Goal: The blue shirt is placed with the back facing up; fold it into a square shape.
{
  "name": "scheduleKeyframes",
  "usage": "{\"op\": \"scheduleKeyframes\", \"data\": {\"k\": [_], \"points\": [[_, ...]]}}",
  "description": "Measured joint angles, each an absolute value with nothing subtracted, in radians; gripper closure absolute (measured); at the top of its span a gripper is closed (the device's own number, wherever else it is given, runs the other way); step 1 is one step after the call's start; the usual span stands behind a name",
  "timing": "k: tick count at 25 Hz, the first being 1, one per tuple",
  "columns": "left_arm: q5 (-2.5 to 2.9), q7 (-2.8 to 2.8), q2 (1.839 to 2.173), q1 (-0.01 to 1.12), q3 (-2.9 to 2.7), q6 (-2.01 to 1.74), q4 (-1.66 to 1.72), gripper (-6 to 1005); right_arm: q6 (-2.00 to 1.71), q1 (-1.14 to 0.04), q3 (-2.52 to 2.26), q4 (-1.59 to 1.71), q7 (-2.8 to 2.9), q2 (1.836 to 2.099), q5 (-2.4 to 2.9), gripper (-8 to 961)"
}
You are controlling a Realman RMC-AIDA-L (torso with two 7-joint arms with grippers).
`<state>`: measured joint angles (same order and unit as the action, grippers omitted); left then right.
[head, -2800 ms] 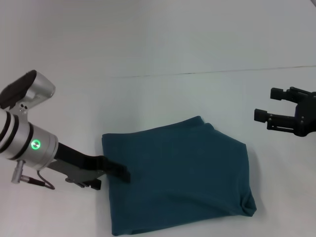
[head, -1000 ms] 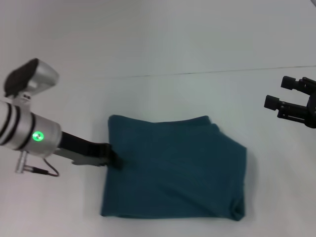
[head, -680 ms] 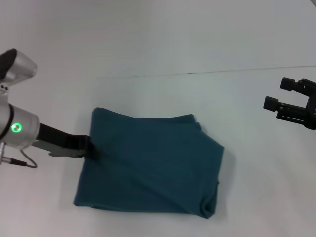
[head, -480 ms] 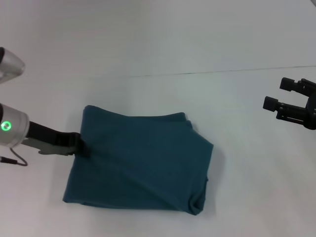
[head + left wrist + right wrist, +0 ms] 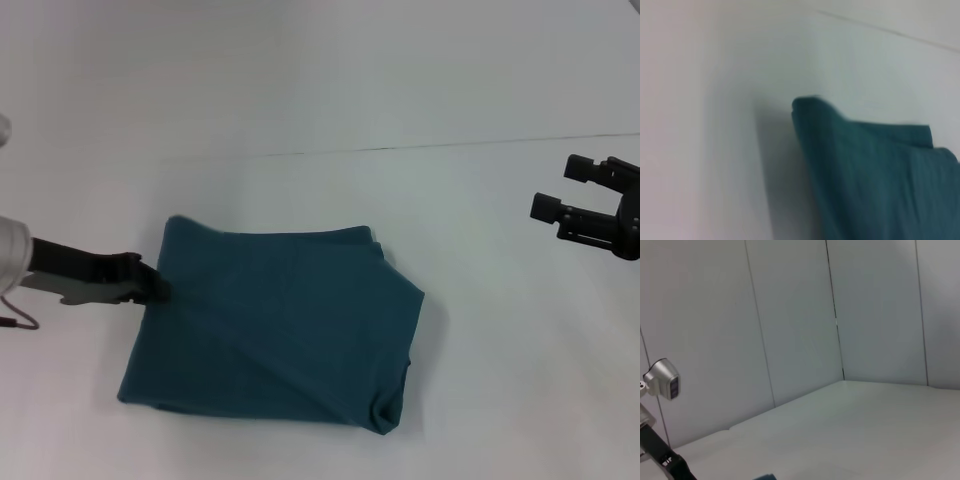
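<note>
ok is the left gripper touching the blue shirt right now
Touching. The head view shows the left gripper meeting the blue shirt at its left edge, with cloth creases running from that spot. The right gripper hangs well apart.

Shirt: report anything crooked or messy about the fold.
The shirt is folded but not square. It lies skewed on the table, with a diagonal crease across it and a bunched lump at its near right corner. The left gripper grips its left edge; the right gripper hangs open, apart.

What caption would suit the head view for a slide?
Left gripper holds the folded blue shirt by its edge; right gripper waits open.
</note>
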<state>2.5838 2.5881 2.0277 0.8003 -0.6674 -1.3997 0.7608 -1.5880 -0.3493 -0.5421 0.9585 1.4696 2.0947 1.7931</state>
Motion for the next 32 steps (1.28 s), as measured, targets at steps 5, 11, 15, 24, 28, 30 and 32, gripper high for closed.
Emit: {"op": "scheduleKeyframes", "data": {"k": [5, 11, 15, 24, 28, 30, 32], "points": [[2.583, 2.583, 2.027, 0.759, -0.659, -1.411, 0.806, 799, -1.591, -0.346, -0.542, 0.958, 1.47, 2.095, 1.793, 63], [2.471, 2.409, 2.048, 0.677, -0.642, -1.49, 0.922, 558, -1.631, -0.345, -0.551, 0.969, 1.473, 2.092, 1.797, 63], [2.26, 2.099, 2.067, 0.601, -0.557, -1.689, 0.983, 400, -1.736, -0.346, -0.555, 0.992, 1.471, 2.088, 1.804, 57], [2.053, 1.618, 2.115, 0.424, -0.418, -1.952, 0.943, 130, -1.863, -0.359, -0.751, 1.152, 1.653, 2.093, 1.979, 42], [2.059, 1.497, 2.138, 0.358, -0.401, -1.991, 0.941, 75, -1.875, -0.356, -0.802, 1.157, 1.65, 2.095, 1.975, 43], [2.075, 1.487, 2.14, 0.345, -0.399, -1.997, 0.94, 47, -1.885, -0.356, -0.813, 1.152, 1.647, 2.096, 1.973, 43], [2.091, 1.485, 2.14, 0.336, -0.397, -2.003, 0.94, 49, -1.888, -0.355, -0.834, 1.149, 1.647, 2.098, 1.966, 44]]}}
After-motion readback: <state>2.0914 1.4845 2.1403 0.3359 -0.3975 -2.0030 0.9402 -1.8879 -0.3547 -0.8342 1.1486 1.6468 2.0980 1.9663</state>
